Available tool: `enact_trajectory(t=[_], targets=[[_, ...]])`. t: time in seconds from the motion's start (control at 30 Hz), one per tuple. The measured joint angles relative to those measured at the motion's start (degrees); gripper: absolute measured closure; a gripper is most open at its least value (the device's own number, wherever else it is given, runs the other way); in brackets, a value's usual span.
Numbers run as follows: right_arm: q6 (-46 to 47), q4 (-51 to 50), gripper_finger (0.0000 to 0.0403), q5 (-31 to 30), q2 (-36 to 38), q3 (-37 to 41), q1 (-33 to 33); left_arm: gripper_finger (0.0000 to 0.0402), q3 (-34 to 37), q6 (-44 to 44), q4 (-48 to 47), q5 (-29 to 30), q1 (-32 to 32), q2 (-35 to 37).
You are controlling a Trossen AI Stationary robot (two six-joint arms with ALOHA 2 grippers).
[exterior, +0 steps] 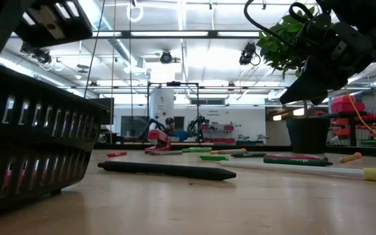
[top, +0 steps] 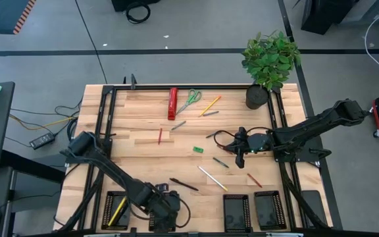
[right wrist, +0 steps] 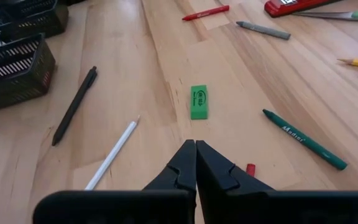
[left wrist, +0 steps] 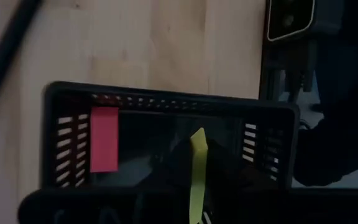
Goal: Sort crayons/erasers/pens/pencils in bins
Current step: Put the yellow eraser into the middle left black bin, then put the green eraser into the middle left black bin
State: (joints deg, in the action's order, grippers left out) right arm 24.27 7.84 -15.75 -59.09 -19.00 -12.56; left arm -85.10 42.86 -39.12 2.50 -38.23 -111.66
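My left gripper hangs over the second bin from the left at the table's near edge and is shut on a yellow eraser. A pink eraser lies inside that bin. The leftmost bin holds a yellow pencil. My right gripper is shut on nothing and hovers above the right half of the table, pointing at a green eraser lying flat on the wood. Near it lie a black pen, a whitish pencil and a green crayon. My left gripper pinches the yellow eraser between its two dark fingers. The eraser shows edge-on as a narrow upright strip. The fingers come steeply from above into the bin's opening. The eraser stands over the inside of the bin, beside the pink eraser.
Two more bins stand at the near right. At the far side lie a red bar-shaped tool, green-handled scissors and an orange pencil. A potted plant stands at the far right. Red crayons lie loose.
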Motion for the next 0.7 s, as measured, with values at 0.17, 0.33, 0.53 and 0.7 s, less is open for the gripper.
enact_trajectory(t=[0.17, 0.33, 0.53, 0.7], targets=[[0.8, -0.2, 0.0392, 0.3, 0.0, 0.0, 0.0, 0.0319, 0.0, 1.5, -0.3, 1.3, 0.2, 0.1], [0.8, -0.5, 0.0392, 1.5, 0.0, 0.0, -0.1, 0.0270, 0.0, 1.5, -0.2, 1.5, 0.7, 0.3], [0.1, -0.5, 0.0392, 1.5, 0.0, 0.0, -1.3, 0.0215, 0.0, 0.3, -0.2, 1.5, 2.3, 0.3], [-0.3, -0.4, 0.0392, 0.9, 0.0, 0.0, -1.5, 0.0198, -0.6, -1.6, -0.4, 1.5, 4.9, 0.8]])
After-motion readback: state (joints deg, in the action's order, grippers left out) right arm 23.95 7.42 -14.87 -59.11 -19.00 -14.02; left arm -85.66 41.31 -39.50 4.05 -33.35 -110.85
